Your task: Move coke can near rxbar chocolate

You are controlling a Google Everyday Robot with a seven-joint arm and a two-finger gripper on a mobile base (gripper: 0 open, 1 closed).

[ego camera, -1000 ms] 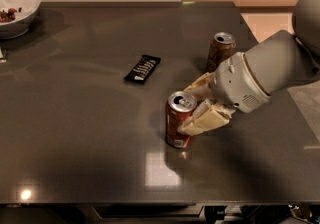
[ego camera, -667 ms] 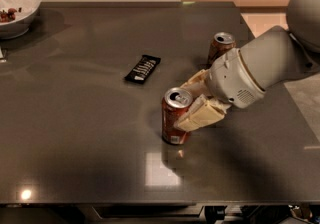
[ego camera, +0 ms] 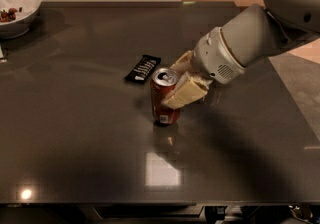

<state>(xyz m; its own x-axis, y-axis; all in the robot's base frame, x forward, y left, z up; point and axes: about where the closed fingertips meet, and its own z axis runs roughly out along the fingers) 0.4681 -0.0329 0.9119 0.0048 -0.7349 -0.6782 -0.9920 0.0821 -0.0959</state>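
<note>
The coke can [ego camera: 162, 99], red with a silver top, is held upright just above the dark table [ego camera: 75, 138]. My gripper [ego camera: 176, 82] comes in from the right and is shut on the coke can, one pale finger [ego camera: 184, 93] across its front and the other behind its top. The rxbar chocolate [ego camera: 143, 68], a flat black wrapper with white stripes, lies just up and left of the can, a short gap apart. The brownish-tan can is hidden behind my arm [ego camera: 250, 38].
A white bowl [ego camera: 17, 5] with some food stands at the table's far left corner. The table's right edge meets a pale floor [ego camera: 300, 78].
My gripper has carried the coke can up and left across the table, closer to the rxbar chocolate. My arm now covers the brownish-tan can.
</note>
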